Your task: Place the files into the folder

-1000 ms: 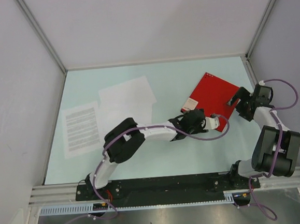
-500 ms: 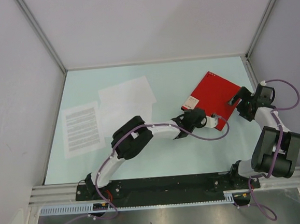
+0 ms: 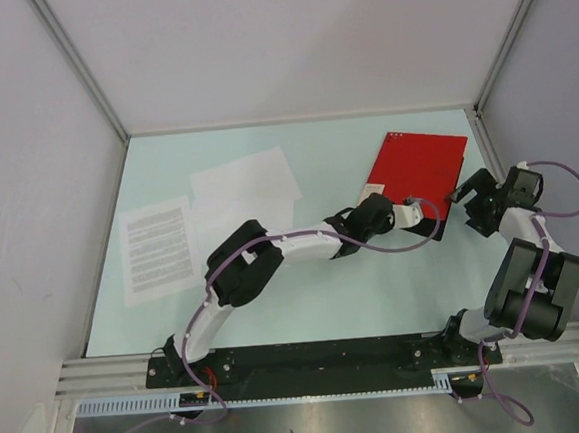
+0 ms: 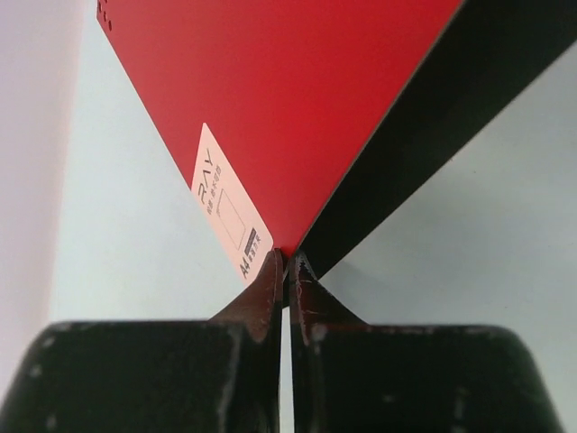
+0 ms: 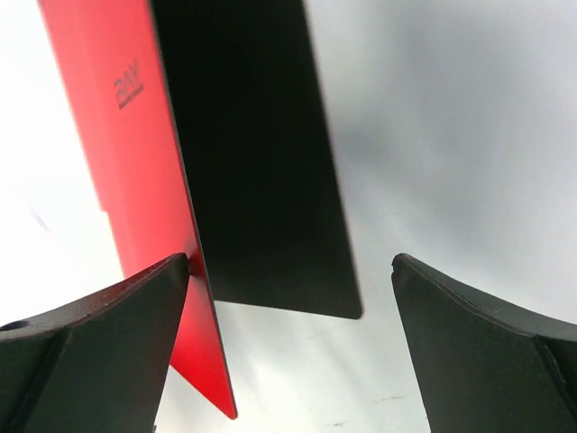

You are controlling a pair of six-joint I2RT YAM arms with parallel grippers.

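Right of centre on the table, left gripper closed down hard, fingertips pinched on the near corner of the folder, right beside its white label. Red cover lifted at that corner and tilted up, black inner leaf flat on the surface beneath, both spreading apart from the pinch.

Right gripper just off the folder's right edge, jaws spread to the full, gripping nothing. From its wrist camera, red cover standing on edge hard by one finger, contact or hairline gap impossible to tell, black leaf lying between the two fingers.

Folder at the right rear of the table, well apart from the files. Printed sheet near the left edge. Two blank sheets just right of it, overlapping, toward the rear.

Pale blue-green tabletop, plain grey walls on three sides, metal posts at the rear corners, ribbed rail along the near edge with both arm bases bolted on.
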